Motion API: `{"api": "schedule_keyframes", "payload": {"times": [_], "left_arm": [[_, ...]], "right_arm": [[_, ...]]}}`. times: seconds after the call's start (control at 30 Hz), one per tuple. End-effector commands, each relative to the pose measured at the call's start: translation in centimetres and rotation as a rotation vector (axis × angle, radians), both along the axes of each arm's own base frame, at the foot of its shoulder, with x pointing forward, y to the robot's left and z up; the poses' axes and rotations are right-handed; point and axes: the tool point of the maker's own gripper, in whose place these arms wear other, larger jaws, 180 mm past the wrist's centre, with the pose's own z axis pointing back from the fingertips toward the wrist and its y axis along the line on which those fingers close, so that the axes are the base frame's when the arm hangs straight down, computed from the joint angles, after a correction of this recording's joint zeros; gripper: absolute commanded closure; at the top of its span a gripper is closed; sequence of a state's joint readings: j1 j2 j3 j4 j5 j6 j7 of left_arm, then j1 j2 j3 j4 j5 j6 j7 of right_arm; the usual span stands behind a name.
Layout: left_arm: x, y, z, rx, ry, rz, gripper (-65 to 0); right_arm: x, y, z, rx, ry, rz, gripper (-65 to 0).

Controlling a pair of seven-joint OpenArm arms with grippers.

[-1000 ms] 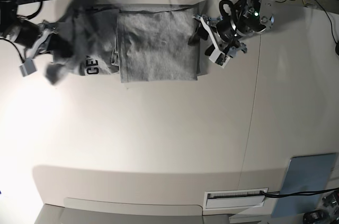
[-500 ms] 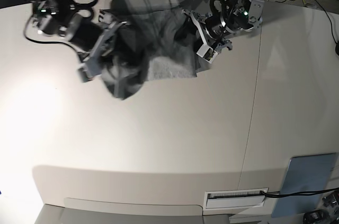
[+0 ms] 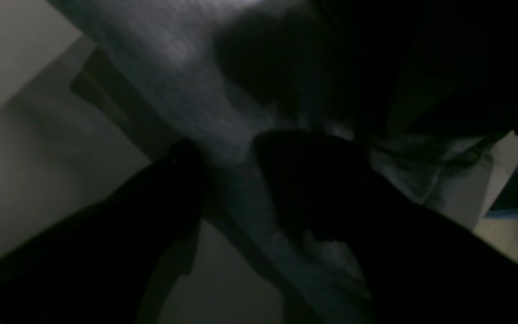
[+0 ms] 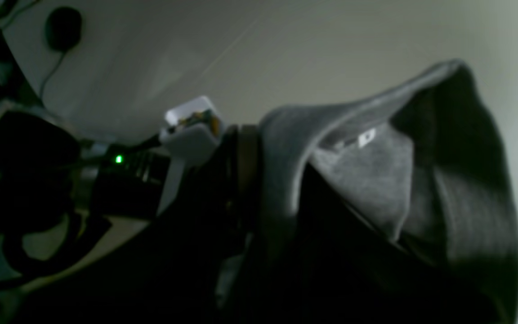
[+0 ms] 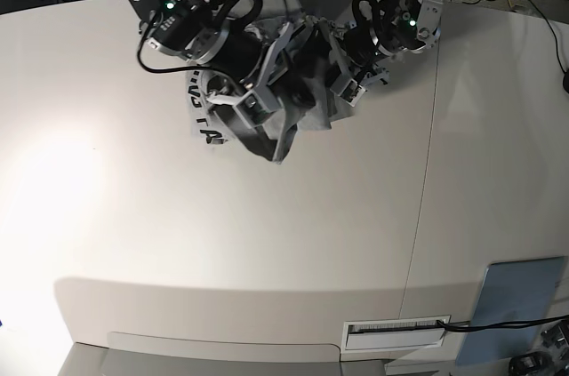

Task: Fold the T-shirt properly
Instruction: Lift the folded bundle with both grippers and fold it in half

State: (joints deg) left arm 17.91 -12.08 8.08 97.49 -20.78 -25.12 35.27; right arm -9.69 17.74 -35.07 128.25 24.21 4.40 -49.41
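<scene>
Pale beige tabletop [image 5: 267, 260] with a seam running down its right part; cables along the top edge, blue-grey pad [image 5: 520, 305] lower right. The heather-grey cotton T-shirt [image 5: 298, 118] sits bunched at upper centre of the base view, black block lettering [image 5: 197, 114] showing at its left edge.

Right gripper [image 5: 267, 83] (upper left of centre in the base view) is clenched on a fold of the T-shirt, carrying it across toward the other arm; the right wrist view shows cloth [image 4: 376, 171] draped over it, neck label visible. Left gripper [image 5: 342, 69] (upper right of centre) has its jaws part open, one either side of a strip of fabric [image 3: 223, 135] in its wrist view, not pinching it.

Risks, my read:
- carried layer is crumpled, not flat; laying it down as is gives a lumpy fold
- arms are very close, so collision or cloth snagging on the left fingers is likely
- left side isn't pinned, so the base layer could drag and skew
</scene>
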Motion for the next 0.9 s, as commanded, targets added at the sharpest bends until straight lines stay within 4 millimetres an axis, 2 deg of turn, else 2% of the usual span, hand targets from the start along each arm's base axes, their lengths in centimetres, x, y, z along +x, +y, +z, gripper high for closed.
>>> {"api": "schedule_keyframes", "payload": {"times": [0.0,0.3,0.53,0.67,0.87], "left_arm": [[-0.1,0.0,0.1,0.008,-0.001,-0.014,-35.8],[-0.2,0.1,0.0,0.012,0.001,-0.016,-35.8],[-0.2,0.1,0.0,0.012,0.001,-0.016,-35.8],[-0.3,0.1,-0.1,0.017,0.007,-0.018,-35.8],[-0.3,0.2,-0.1,0.018,0.006,-0.018,-35.8]], "right_arm": [[0.3,0.6,1.4,0.025,-0.060,0.016,0.0],[-1.0,2.2,1.7,-0.010,-0.123,0.153,0.0],[-0.8,1.8,1.3,-0.043,-0.136,0.147,0.0],[-0.9,0.7,0.6,-0.098,-0.144,0.159,0.0],[-2.4,0.7,-0.1,-0.162,-0.185,0.304,0.0]]}}
